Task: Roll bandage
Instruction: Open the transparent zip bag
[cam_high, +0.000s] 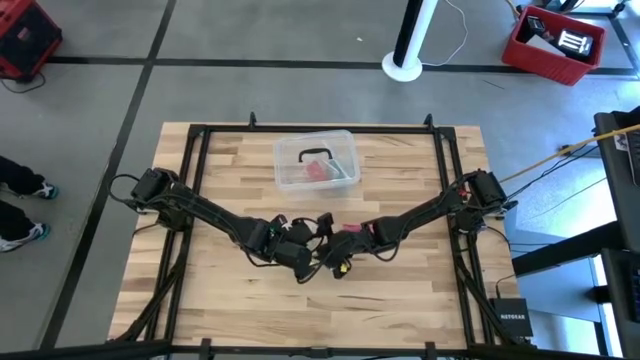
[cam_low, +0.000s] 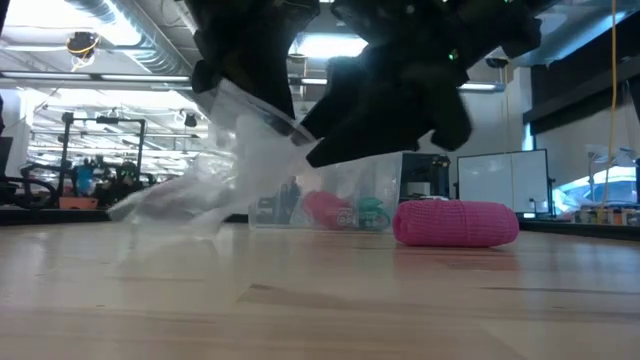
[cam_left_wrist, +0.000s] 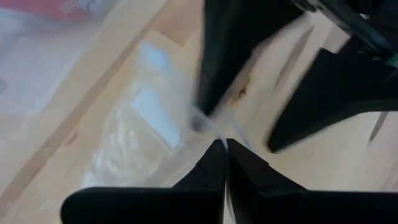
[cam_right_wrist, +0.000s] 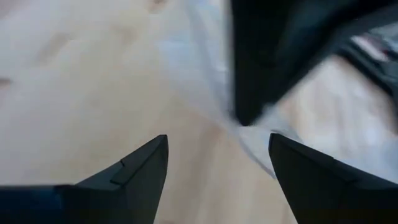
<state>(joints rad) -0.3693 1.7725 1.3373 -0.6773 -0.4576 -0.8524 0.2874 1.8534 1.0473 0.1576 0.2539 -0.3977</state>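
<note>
The left gripper (cam_left_wrist: 224, 144) has its fingers pinched together on a thin, crinkled clear wrapper (cam_low: 215, 165); the right gripper (cam_right_wrist: 217, 152) hangs with fingers apart; the bandage (cam_low: 456, 222), a knitted pink roll, lies on the smooth wooden table (cam_low: 320, 300), near a clear plastic box (cam_high: 316, 160).

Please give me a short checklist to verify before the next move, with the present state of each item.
1. Left pincer shut on the crumpled clear plastic wrapper: ok.
2. Right pincer open, holding nothing: ok.
3. Small pink fabric bandage roll resting free on the wooden table, out of the wrapper: ok.
4. Roll unrolled and ready for rolling: not ok.
5. Clear plastic box apart from both pincers: ok.
6. Wrapper clear of the right pincer: cannot tell.
</note>
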